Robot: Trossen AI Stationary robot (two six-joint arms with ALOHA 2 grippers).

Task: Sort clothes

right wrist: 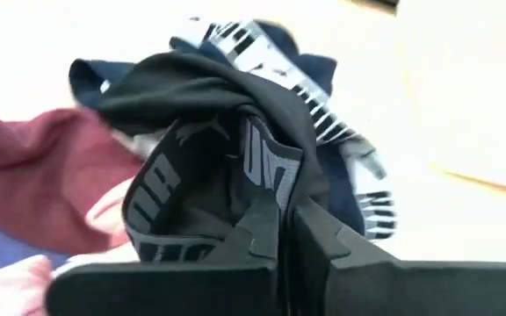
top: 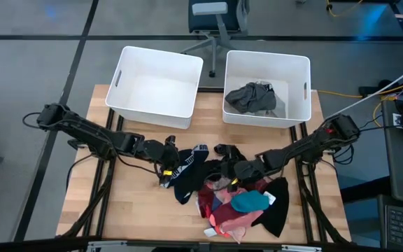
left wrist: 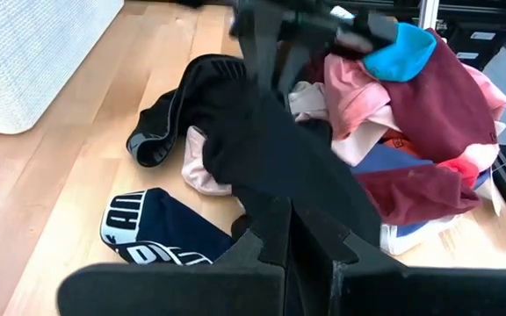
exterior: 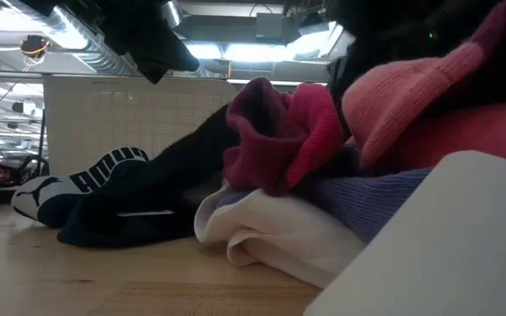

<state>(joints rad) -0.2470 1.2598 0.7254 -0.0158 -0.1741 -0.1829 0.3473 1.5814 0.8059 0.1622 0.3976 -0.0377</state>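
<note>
your clothes (top: 233, 199) sit in a big mixed pile at the front of the wooden table (top: 135, 210). the right gripper (right wrist: 286, 230) is pinched tight on a black garment with a lettered band (right wrist: 209, 175) at the top of the pile. the left gripper (top: 165, 170) is shut on nothing above a dark piece (left wrist: 279, 158) at the pile's left edge. one grey garment (top: 252, 96) lies in the right bin (top: 301, 77). the left bin (top: 187, 66) holds nothing, so i think most sorting is left. a chair (top: 212, 17) stands on the grey floor behind.
</note>
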